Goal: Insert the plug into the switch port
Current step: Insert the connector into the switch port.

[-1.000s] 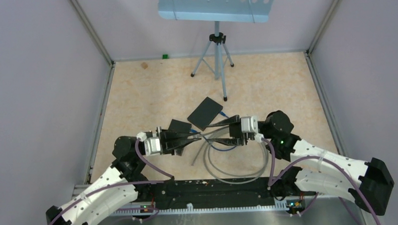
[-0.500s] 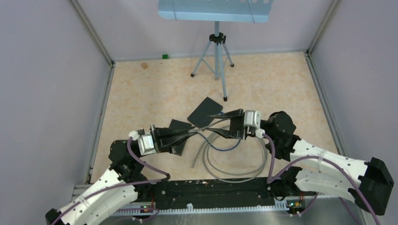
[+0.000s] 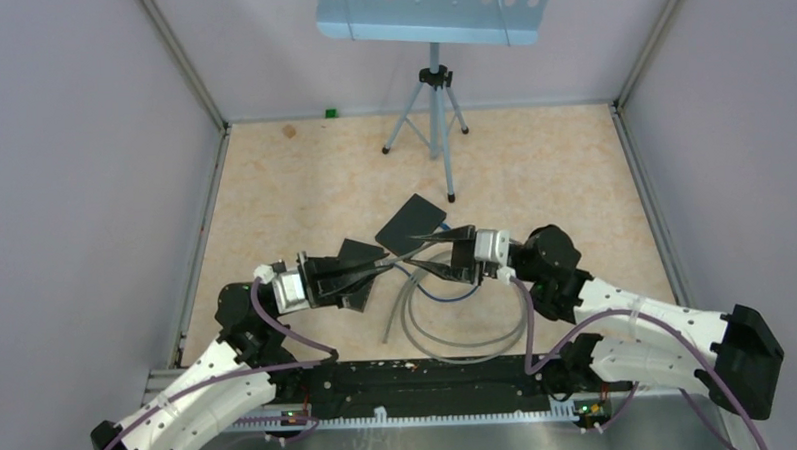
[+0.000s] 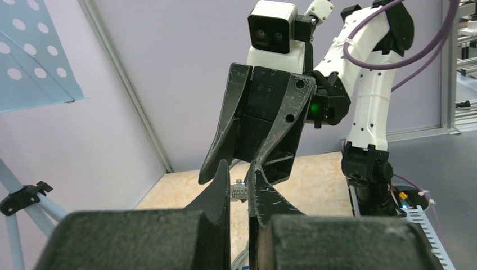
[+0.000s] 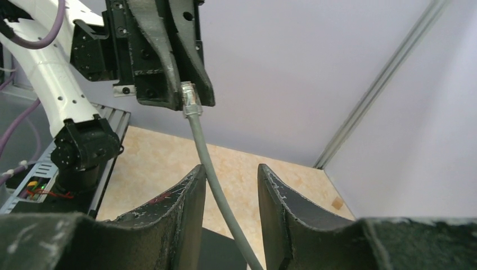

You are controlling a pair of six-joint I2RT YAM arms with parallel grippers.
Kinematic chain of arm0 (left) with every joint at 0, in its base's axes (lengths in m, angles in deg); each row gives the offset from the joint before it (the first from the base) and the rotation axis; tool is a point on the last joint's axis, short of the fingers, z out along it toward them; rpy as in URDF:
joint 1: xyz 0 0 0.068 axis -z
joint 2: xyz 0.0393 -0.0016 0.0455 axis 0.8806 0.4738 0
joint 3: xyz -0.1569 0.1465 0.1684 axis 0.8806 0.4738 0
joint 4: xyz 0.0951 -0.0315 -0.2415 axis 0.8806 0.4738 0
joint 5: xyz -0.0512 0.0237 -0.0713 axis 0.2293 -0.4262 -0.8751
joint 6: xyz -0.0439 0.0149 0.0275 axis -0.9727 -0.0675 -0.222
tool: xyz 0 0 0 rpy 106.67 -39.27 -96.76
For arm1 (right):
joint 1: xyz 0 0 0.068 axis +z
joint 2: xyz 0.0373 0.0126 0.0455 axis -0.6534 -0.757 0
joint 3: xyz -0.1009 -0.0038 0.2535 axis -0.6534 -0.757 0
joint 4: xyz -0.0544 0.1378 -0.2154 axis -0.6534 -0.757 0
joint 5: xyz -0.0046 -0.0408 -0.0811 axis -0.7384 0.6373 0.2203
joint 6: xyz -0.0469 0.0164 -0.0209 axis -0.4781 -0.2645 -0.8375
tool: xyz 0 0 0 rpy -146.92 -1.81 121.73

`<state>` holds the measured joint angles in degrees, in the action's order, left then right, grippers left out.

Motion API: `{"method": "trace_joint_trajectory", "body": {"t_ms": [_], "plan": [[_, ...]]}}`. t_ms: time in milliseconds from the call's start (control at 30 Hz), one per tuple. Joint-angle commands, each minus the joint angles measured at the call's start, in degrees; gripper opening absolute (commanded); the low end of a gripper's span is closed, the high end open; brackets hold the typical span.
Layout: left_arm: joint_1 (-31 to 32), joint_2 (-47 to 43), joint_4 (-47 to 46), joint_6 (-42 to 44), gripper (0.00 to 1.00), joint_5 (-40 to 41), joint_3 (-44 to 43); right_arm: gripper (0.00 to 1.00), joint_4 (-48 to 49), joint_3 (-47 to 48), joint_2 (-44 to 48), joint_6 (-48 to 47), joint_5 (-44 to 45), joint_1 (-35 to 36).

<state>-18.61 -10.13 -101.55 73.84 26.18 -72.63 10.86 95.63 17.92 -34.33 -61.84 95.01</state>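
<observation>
We show the left tool [image 4: 239, 175] clamped on the clear plastic plug [image 4: 238, 191], raised above the desk [image 3: 533, 170]. Its grey round cable [image 5: 211, 174] runs between the parted jaws of the right tool [image 5: 230, 169]. The flat black switch box [image 3: 412, 226] lies apart, so we judge insertion not yet done.

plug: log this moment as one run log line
left gripper: shut on plug | right gripper: open, straddling cable, not gripping | plug: held in air, tip free
</observation>
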Motion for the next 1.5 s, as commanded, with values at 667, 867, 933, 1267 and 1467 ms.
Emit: {"method": "trace_joint_trajectory", "body": {"t_ms": [667,867,933,1267,1467], "plan": [[0.13,-1.99,-2.78,1.32,0.0,-10.34,-0.67,0.37,9.75,3.93,-4.31,-1.41,-0.93,5.96],[0.11,-2.07,-2.08,2.9,0.0,-10.1,-0.83,0.34,12.76,4.1,-5.67,-0.2,-1.33,6.6],[0.1,-2.07,-1.93,3.14,0.0,-10.08,-0.83,0.33,13.08,4.02,-5.68,0.0,-1.5,6.69],[0.11,-2.07,-1.4,3.32,0.0,-9.97,-0.48,0.31,14.68,3.62,-5.78,1.08,-2.56,6.69],[0.13,-2.07,-1.19,3.6,0.0,-9.85,-0.5,0.35,16.15,3.64,-5.76,2.16,-3.42,6.76]]}}
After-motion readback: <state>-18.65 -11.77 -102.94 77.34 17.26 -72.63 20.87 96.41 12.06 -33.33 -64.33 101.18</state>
